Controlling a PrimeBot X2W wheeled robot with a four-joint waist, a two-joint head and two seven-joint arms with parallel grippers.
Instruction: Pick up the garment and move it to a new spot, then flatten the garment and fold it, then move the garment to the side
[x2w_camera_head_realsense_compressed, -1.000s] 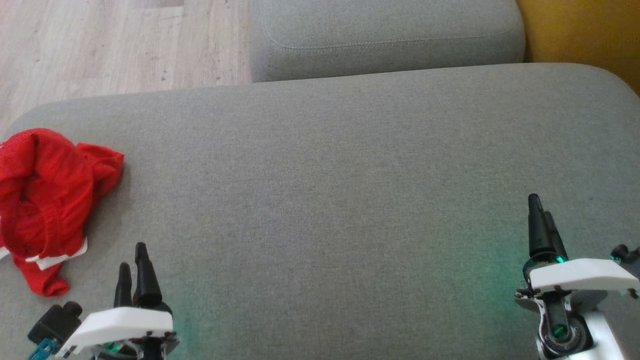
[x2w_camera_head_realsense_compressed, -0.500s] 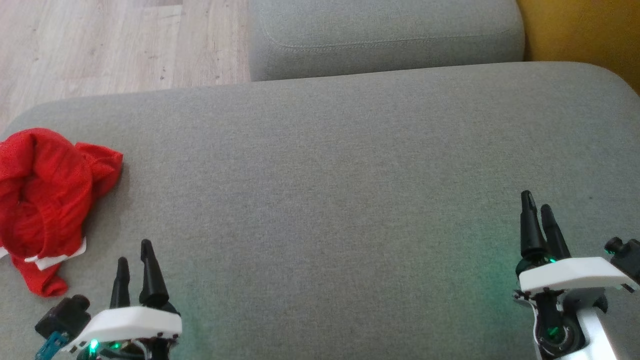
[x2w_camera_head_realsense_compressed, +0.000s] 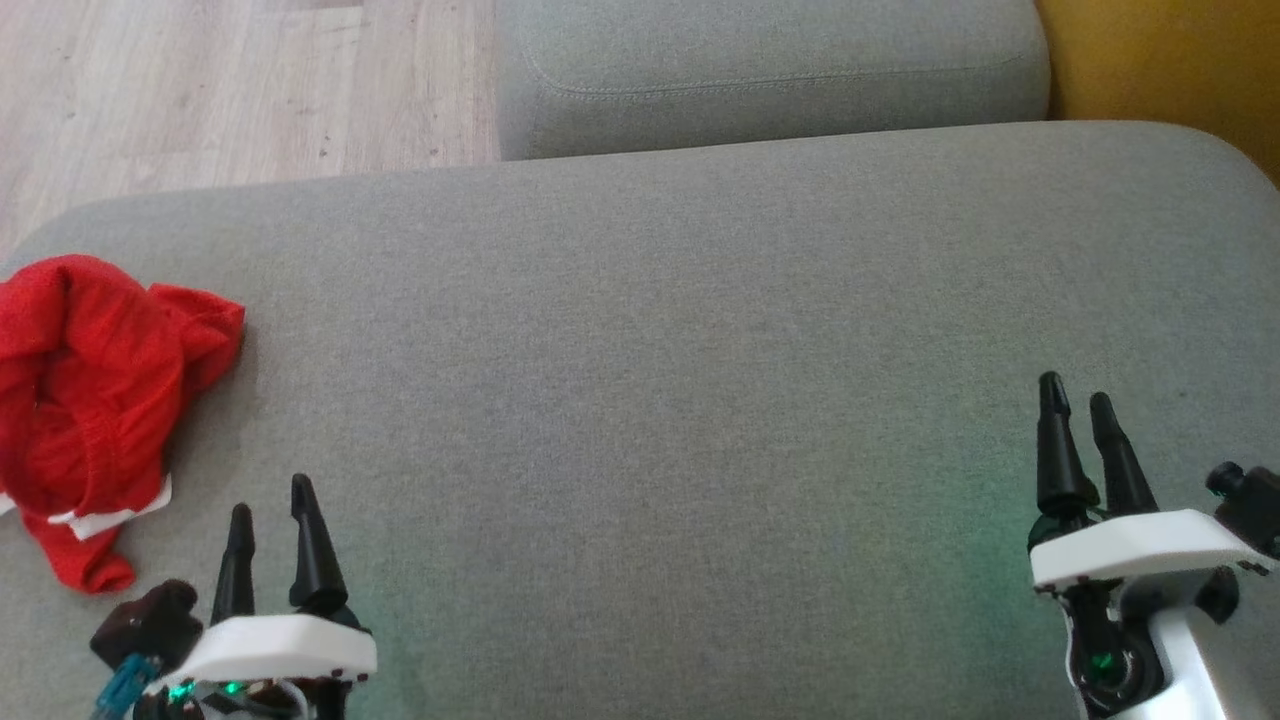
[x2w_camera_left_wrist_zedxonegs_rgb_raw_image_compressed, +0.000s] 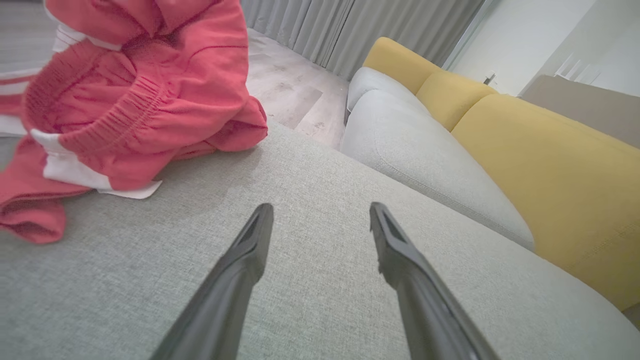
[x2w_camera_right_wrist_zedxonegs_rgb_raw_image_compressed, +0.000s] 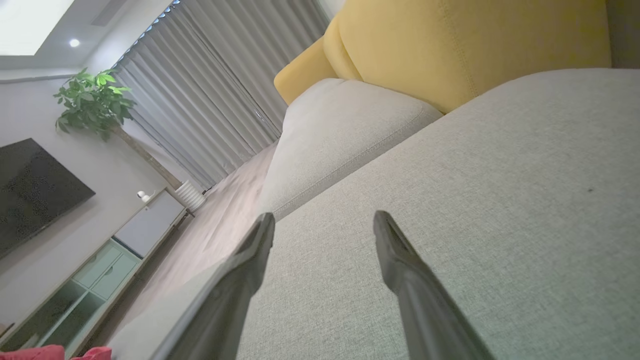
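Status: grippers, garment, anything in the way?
Left gripper jaws open, empty, near the garment. Right gripper jaws open, empty, far right over the sofa cushion. Garment crumpled at cushion's left edge, untouched. Nothing in the way.

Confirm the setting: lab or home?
Most likely a home living room: a grey sofa seat with yellow back cushions, a dark screen on the wall beside a potted plant, and long grey curtains over wood flooring.
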